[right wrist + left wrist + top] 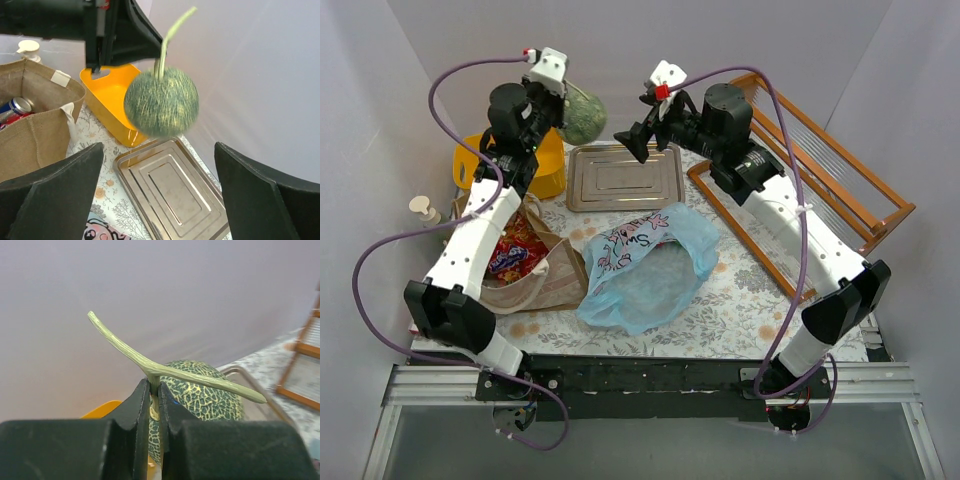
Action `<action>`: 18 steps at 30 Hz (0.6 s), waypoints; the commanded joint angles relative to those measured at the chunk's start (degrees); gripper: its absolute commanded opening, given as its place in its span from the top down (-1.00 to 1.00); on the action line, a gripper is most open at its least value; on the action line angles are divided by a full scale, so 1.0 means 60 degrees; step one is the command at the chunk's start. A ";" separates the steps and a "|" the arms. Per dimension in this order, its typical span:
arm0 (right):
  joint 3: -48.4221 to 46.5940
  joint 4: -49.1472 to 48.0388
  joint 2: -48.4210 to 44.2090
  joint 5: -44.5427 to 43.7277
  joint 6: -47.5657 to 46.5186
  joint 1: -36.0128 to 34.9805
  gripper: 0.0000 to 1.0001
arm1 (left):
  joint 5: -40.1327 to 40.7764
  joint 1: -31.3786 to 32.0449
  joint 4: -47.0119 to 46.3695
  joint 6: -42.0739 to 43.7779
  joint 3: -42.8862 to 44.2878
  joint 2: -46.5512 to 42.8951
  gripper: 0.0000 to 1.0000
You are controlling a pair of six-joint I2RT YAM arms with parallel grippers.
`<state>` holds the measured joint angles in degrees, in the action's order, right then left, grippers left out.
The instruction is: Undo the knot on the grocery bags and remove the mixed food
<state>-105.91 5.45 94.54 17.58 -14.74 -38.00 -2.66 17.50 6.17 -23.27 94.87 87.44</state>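
Hanging by its stem (200,377) from the left hand (154,387), melon (205,400) partly hidden.

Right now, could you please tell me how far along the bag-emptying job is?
Done: the light blue plastic bag lies open, no knot showing. In hand: the left gripper is shut on the stem of the green netted melon, lifted in the air; the right gripper is open over the silver metal tray. Left: a red snack packet and blue-silver can sit in the brown paper bag.
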 commanded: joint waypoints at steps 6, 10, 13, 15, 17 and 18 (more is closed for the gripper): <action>0.1622 -0.0133 -0.1737 -0.1173 -0.0252 -0.0039 -0.96 | 0.0208 -0.2680 -0.0692 0.0435 0.1063 0.1232 1.00; 0.2328 0.0043 -0.2206 -0.1348 -0.0589 -0.0039 -0.96 | 0.0615 -0.3617 -0.0634 0.0860 0.1049 0.2064 1.00; 0.2650 0.0277 -0.2412 -0.1392 -0.0751 -0.0039 -0.95 | 0.0895 -0.4028 -0.0808 0.1065 0.0845 0.2433 1.00; 0.2753 0.0423 -0.2544 -0.1349 -0.0751 -0.0039 -0.95 | 0.1202 -0.4175 -0.0824 0.1211 0.0887 0.2872 1.00; 0.2915 0.0541 -0.2661 -0.1174 -0.0795 -0.0039 -0.95 | 0.1511 -0.4249 -0.0620 0.1227 0.1294 0.3513 1.00; 0.2944 0.0730 -0.2690 -0.1028 -0.0809 -0.0039 -0.95 | 0.1744 -0.4293 -0.0329 0.1255 0.1443 0.3721 1.00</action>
<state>-88.99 8.19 81.12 10.59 -18.44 -38.00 3.09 -7.81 3.68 -17.63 99.29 106.69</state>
